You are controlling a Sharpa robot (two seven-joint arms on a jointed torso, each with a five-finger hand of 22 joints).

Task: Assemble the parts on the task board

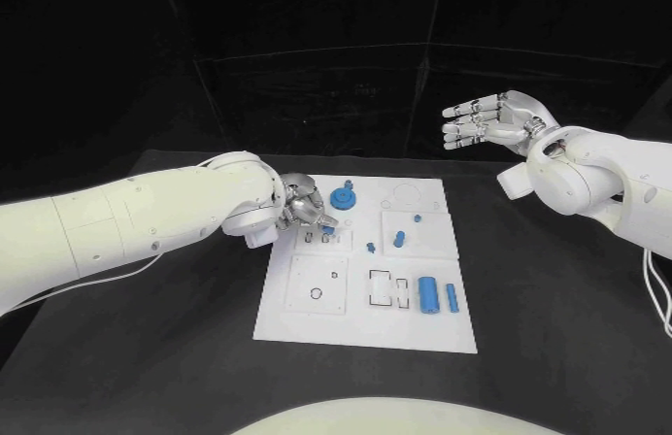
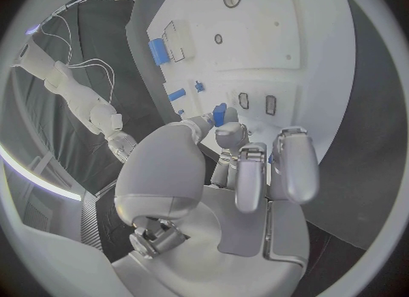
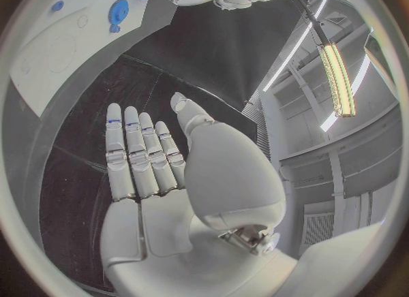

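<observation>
On your worktop (image 1: 168, 357) the white board (image 1: 367, 326) lies centred. Nearest you, two blue cylinders (image 1: 427, 294) rest by its right edge. Farther up, your left robot hand (image 1: 301, 210) pinches a small blue part (image 1: 326, 228) over the board's left slots. Beyond, your right robot hand (image 1: 490, 121) hovers spread, holding nothing.
</observation>
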